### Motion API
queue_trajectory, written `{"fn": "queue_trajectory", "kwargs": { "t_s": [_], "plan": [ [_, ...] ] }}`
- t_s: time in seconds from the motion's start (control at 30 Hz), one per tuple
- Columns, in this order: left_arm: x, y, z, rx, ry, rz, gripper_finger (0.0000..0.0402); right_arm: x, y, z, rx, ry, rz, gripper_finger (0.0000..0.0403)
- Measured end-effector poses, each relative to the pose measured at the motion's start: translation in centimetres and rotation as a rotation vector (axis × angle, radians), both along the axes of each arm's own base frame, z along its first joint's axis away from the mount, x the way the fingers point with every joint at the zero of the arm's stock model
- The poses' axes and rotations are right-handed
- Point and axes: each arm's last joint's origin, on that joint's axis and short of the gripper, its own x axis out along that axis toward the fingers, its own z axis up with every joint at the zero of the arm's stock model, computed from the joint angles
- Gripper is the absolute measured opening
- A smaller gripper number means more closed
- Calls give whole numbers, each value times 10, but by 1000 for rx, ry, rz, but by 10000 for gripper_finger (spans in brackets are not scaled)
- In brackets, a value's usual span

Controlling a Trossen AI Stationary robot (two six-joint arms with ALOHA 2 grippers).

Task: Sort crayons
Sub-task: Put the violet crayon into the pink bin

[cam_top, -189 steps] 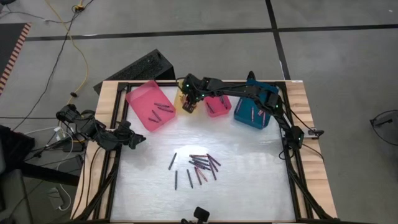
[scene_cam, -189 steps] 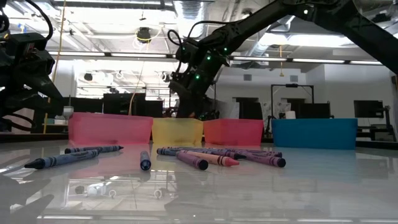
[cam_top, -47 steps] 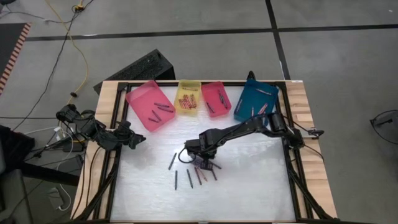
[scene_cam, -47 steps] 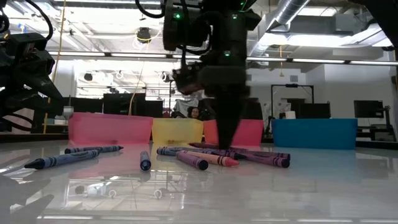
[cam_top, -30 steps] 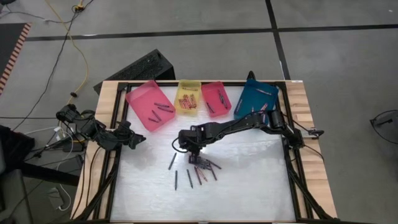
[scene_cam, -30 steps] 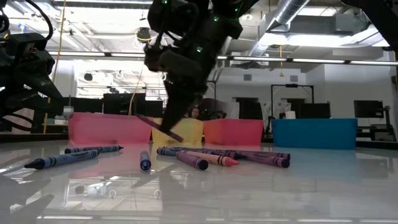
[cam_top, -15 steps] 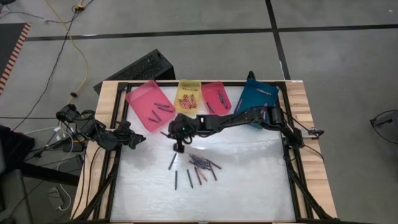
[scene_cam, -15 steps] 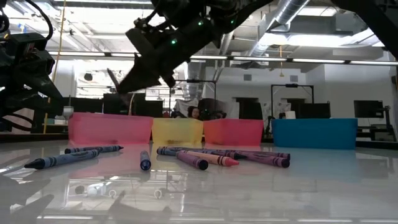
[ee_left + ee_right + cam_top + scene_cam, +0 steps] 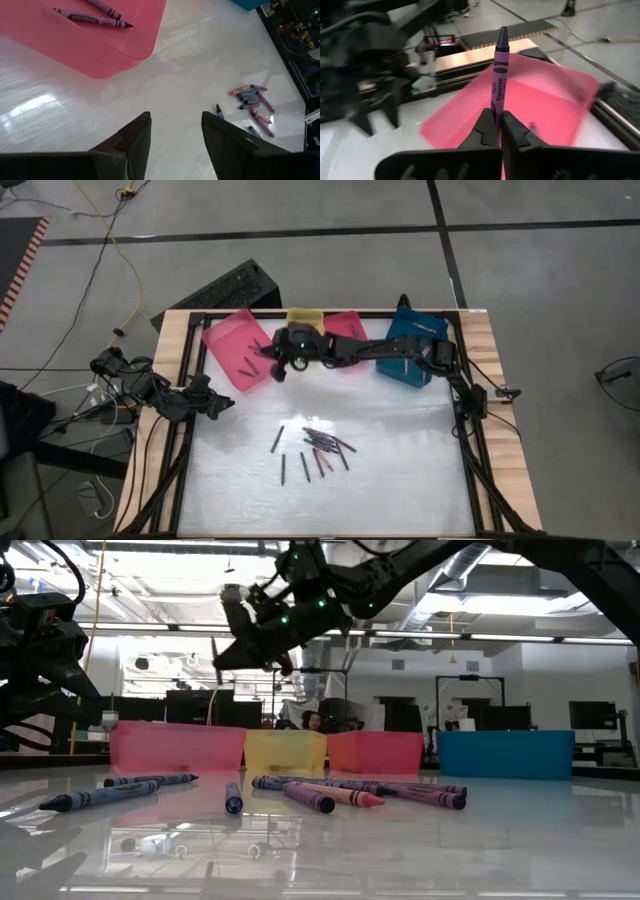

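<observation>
The right end effector (image 9: 496, 127) is above the near edge of the large pink tray (image 9: 232, 340), at the back of the desk (image 9: 400, 480), and its fingers are pressed together on the lower end of one purple crayon (image 9: 499, 75). This crayon stands up from between the fingers, with its tip pointing away from the wrist, over the pink tray. In the low view the same end effector (image 9: 222, 660) hangs high above the row of trays. The left end effector (image 9: 172, 135) waits at the left side of the desk, with its fingers partly open and nothing between them. A few crayons already lie inside the pink tray (image 9: 100, 50). The other loose crayons (image 9: 318, 448) lie in a small group near the middle of the desk, well apart from the trays. Behind the right arm are the yellow tray (image 9: 303, 316), the small red tray (image 9: 345, 325) and the blue tray (image 9: 405, 350).
</observation>
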Motion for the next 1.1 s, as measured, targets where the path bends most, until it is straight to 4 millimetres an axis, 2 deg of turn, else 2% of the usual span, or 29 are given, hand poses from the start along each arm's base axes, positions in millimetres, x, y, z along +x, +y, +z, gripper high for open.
{"fn": "queue_trajectory", "kwargs": {
  "t_s": [0.17, 0.27, 0.7, 0.9, 1.1],
  "plan": [
    [0, 0, 0, 0, 0, 0, 165, -7, -26, -1, 99, -15, -80, 5],
    [0, 0, 0, 0, 0, 0, 165, -9, -34, -1, 124, -23, -105, 5],
    [0, 0, 0, 0, 0, 0, 165, -5, -18, -2, 22, 15, -41, 5],
    [0, 0, 0, 0, 0, 0, 165, -5, -18, -3, 22, 18, -40, 5],
    [0, 0, 0, 0, 0, 0, 165, 7, -15, -29, 86, 6, -46, 5]
  ]
}}
